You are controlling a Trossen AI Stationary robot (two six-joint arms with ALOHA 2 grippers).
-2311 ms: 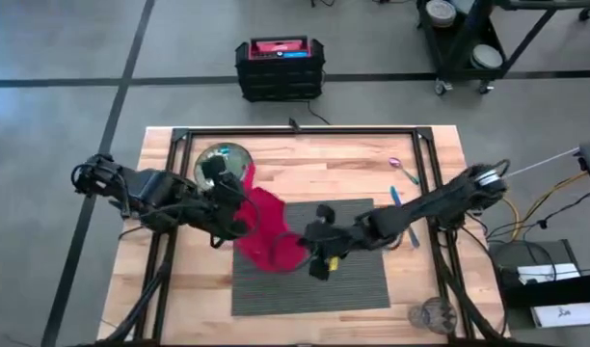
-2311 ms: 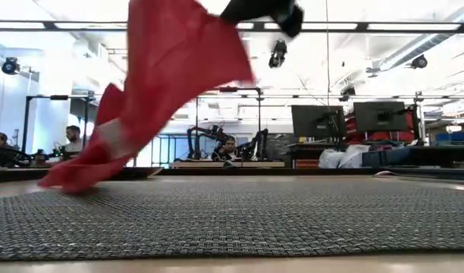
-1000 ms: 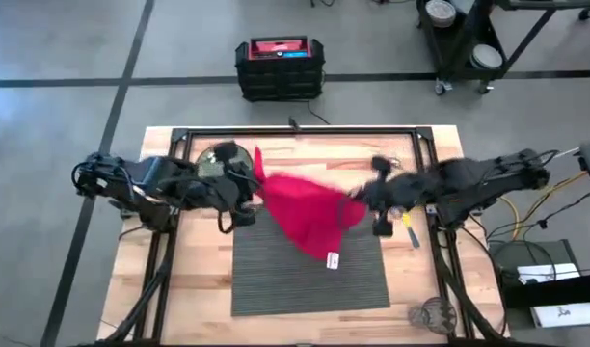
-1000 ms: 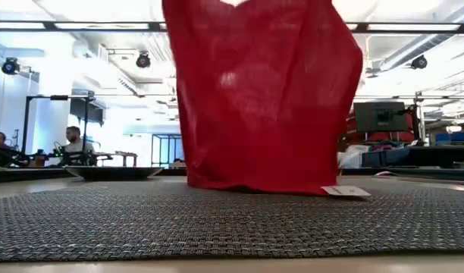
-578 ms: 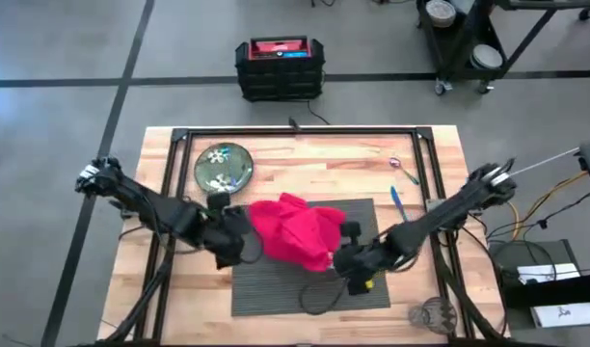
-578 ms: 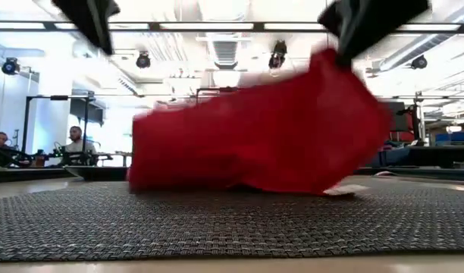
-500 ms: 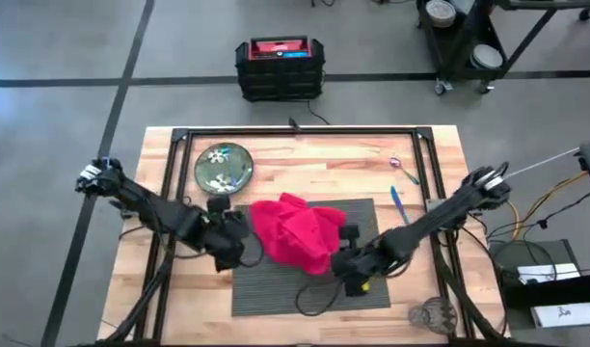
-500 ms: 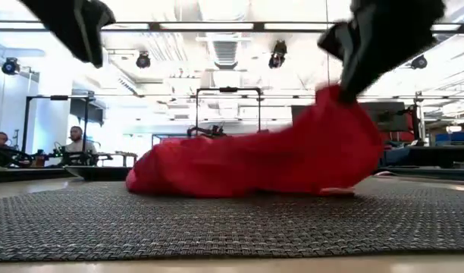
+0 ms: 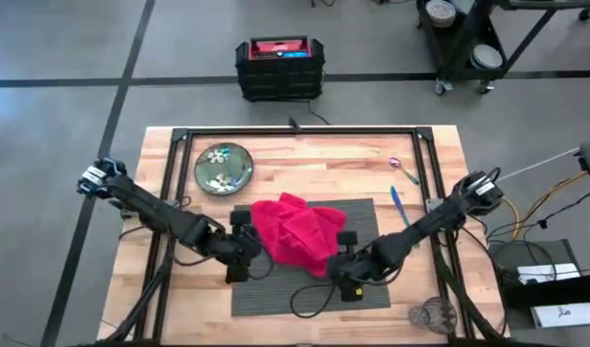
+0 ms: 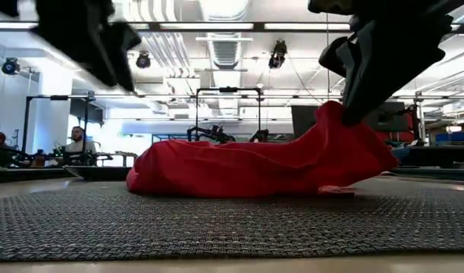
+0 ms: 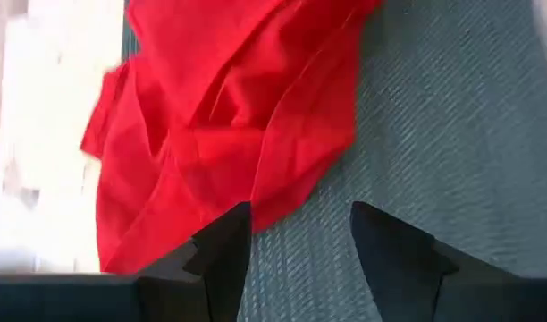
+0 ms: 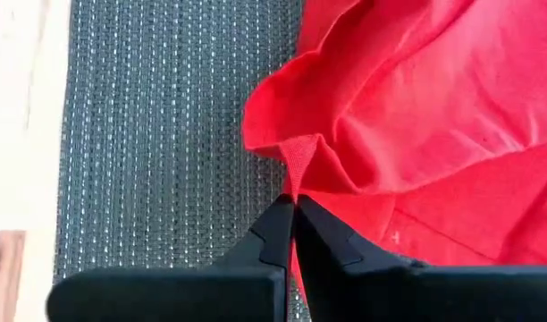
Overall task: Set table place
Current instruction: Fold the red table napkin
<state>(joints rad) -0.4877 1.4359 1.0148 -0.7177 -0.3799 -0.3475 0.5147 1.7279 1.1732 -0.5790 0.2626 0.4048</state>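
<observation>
The red napkin (image 9: 293, 231) lies crumpled on the far half of the dark grey ribbed placemat (image 9: 276, 294). My right gripper (image 12: 294, 210) is shut on the napkin at its near right end, low over the placemat (image 12: 157, 134). My left gripper (image 11: 296, 237) hangs open above the placemat just left of the napkin's left end (image 11: 211, 134). In the low view it (image 10: 95, 45) is up and clear of the cloth. The green flowered plate (image 9: 224, 166) sits on the table at the far left. My right gripper pinches a small peak of the napkin's edge (image 12: 298, 170) between its two fingertips. It comes slanting down from the near right side. That end (image 10: 334, 125) is drawn up a little toward the fingers, while the rest of the napkin (image 10: 232, 171) lies slack on the placemat.
The blue utensil (image 9: 395, 198) and the purple one (image 9: 399, 168) lie on the wood at the far right. The clear glass (image 9: 432, 313) stands at the near right corner. The table's black frame bars (image 9: 295, 135) run along the far edge and both sides.
Both grippers have come down and toward the near edge with the napkin, which hung spread between them a few seconds ago. The cloth has collapsed onto the placemat. My left gripper has let go and drawn away nearer; the napkin's left end has dropped. My right gripper keeps its hold.
</observation>
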